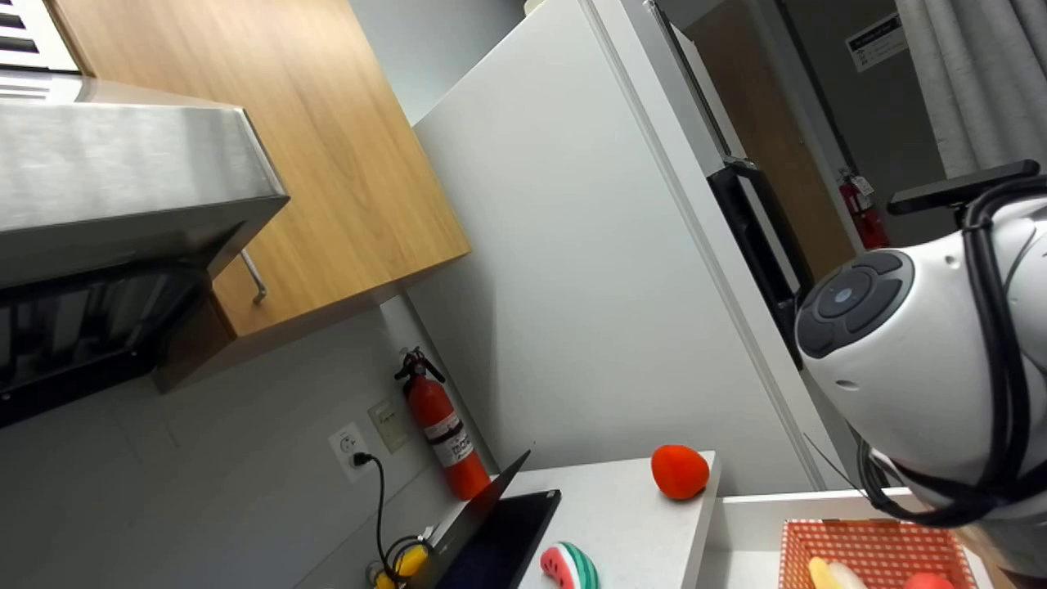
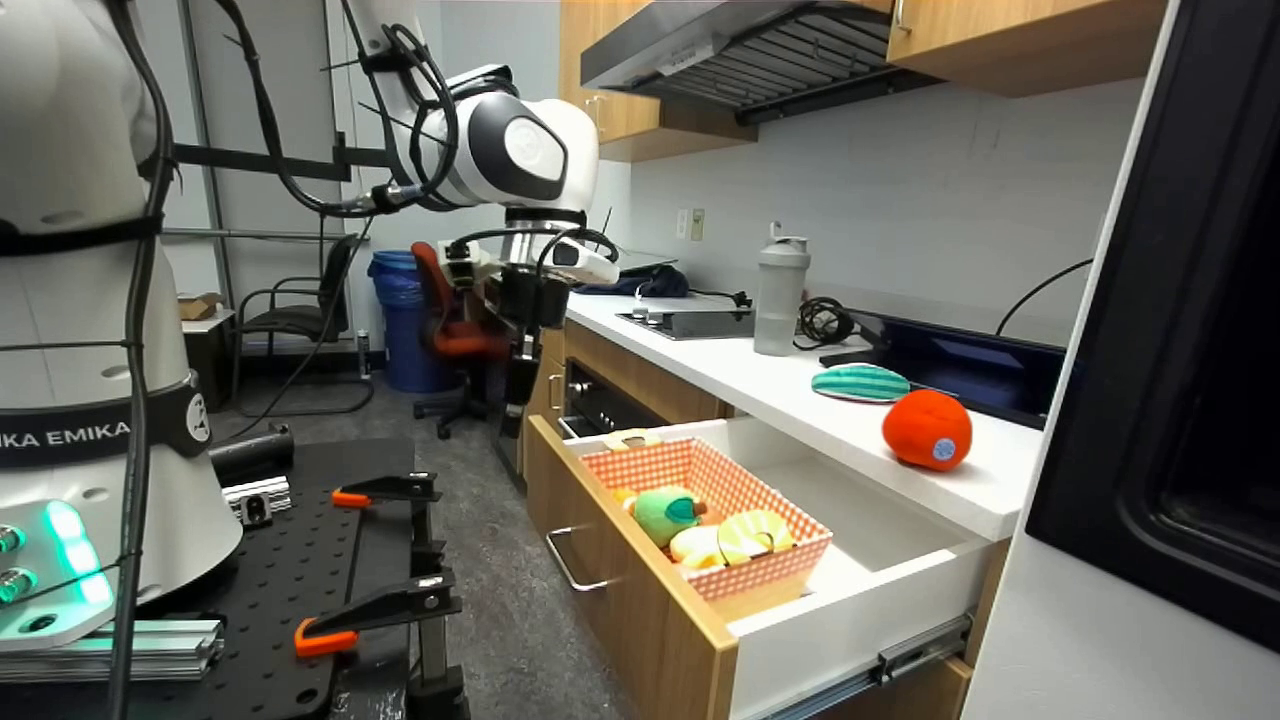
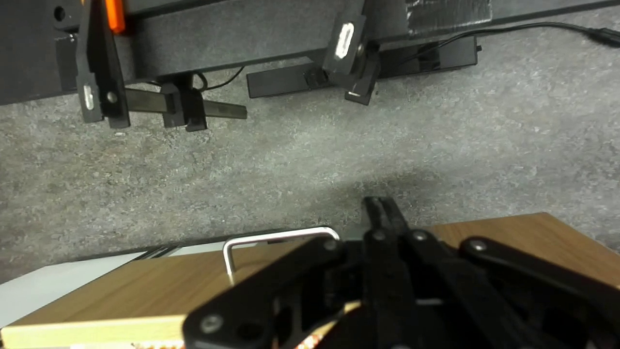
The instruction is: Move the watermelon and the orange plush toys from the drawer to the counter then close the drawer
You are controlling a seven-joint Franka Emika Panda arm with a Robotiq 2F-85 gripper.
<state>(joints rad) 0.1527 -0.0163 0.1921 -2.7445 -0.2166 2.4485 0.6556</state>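
The orange plush toy sits on the white counter near its edge; it also shows in an exterior view. The watermelon plush toy lies behind it on the counter, and also shows in an exterior view. The drawer stands pulled out, its wooden front and silver handle showing in the wrist view. My gripper points down, outside the drawer front and close to its far end. In the wrist view its fingertips are together, with nothing between them, to the right of the handle.
A checked basket with several plush toys is in the drawer. A bottle and a dark laptop-like panel stand on the counter. Clamps project from the robot's table, across the floor from the drawer.
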